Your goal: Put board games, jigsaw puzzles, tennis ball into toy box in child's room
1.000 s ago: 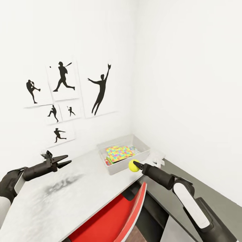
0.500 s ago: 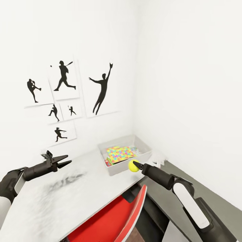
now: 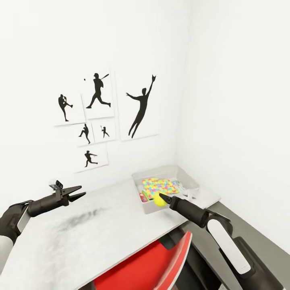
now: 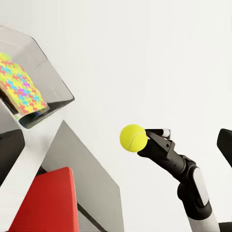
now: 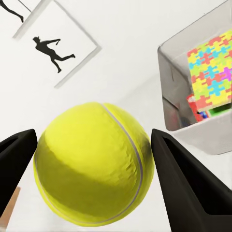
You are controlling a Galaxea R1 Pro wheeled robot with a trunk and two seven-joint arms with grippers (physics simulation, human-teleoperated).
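While the right pincer (image 3: 162, 198) grips the tennis ball (image 3: 159, 199) between its two dark fingers, the ball hangs just in front of the toy box (image 3: 150, 207), at that bin's near wall, over the far right end of the bench (image 3: 92, 229). From the right wrist view the yellow ball (image 5: 94, 163) sits snug between both fingers with the bin (image 5: 170, 92) off to one side. Inside the toy box a jigsaw puzzle (image 3: 159, 185) lies on top, all yellow, pink, blue and green pieces, with a red and green box edge (image 3: 143, 197) peeking out under it; can't tell exactly which game that is. The toy box itself sits at the bench's far right corner, close to where the two white walls meet. The left pincer (image 3: 79, 193) hovers above the left part of the bench, holding nothing, its jaws spread wide open. Baseball-player silhouette pictures (image 3: 98, 90) hang on the wall behind the bench, and a red chair (image 3: 153, 266) is tucked at the bench's near edge
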